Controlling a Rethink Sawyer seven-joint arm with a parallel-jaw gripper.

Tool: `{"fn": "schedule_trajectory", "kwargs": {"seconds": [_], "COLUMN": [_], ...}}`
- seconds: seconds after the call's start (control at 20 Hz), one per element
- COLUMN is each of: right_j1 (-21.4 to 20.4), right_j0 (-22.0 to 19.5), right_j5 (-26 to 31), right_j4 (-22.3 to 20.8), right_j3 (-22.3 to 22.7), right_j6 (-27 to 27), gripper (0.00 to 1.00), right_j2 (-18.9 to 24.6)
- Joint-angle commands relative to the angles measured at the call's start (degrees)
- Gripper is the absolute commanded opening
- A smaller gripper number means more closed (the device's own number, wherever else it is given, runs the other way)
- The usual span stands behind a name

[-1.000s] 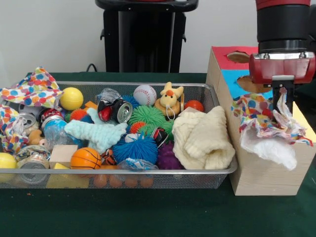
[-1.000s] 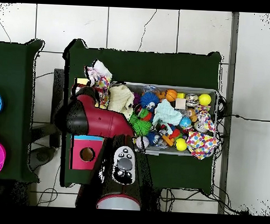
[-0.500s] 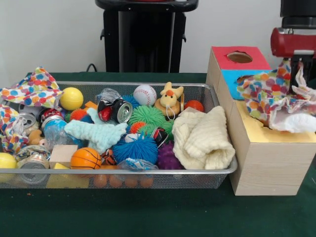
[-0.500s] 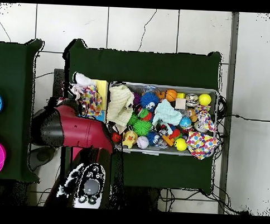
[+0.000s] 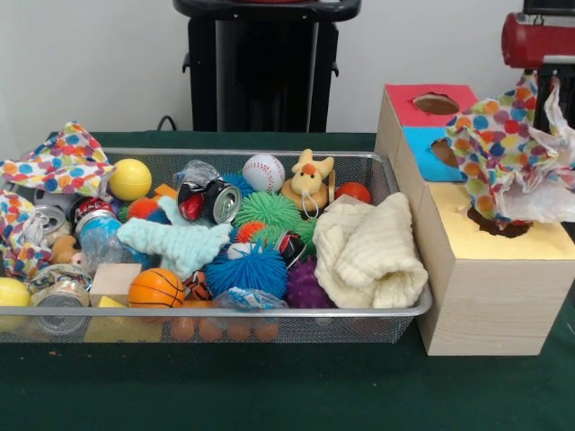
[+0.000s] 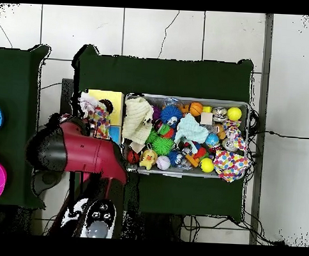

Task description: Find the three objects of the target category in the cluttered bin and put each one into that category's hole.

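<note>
Polka-dot cloth now higher over hole

**Counting the Things**

Three soft white cloths with coloured dots: one hanging over the yellow-topped wooden box, two at the left end of the silver wire basket. One wooden box with three coloured tops, each with one round hole: red, blue, yellow. Two yellow balls. One orange basketball. One white baseball.
</note>
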Motion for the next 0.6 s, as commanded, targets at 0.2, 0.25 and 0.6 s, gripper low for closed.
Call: {"fn": "schedule_trajectory", "kwargs": {"seconds": [0.2, 0.25, 0.6], "right_j1": [3.7, 4.2, 6.6], "right_j0": [-11.1, -11.7, -14.4], "right_j5": [-11.1, -12.0, -16.6], "right_j4": [0.1, -0.5, -2.6], "right_j3": [5.7, 5.8, 6.5], "right_j6": [10.0, 9.8, 9.7], "gripper": [0.00, 0.00, 0.00], "right_j2": [11.5, 12.3, 15.5]}}
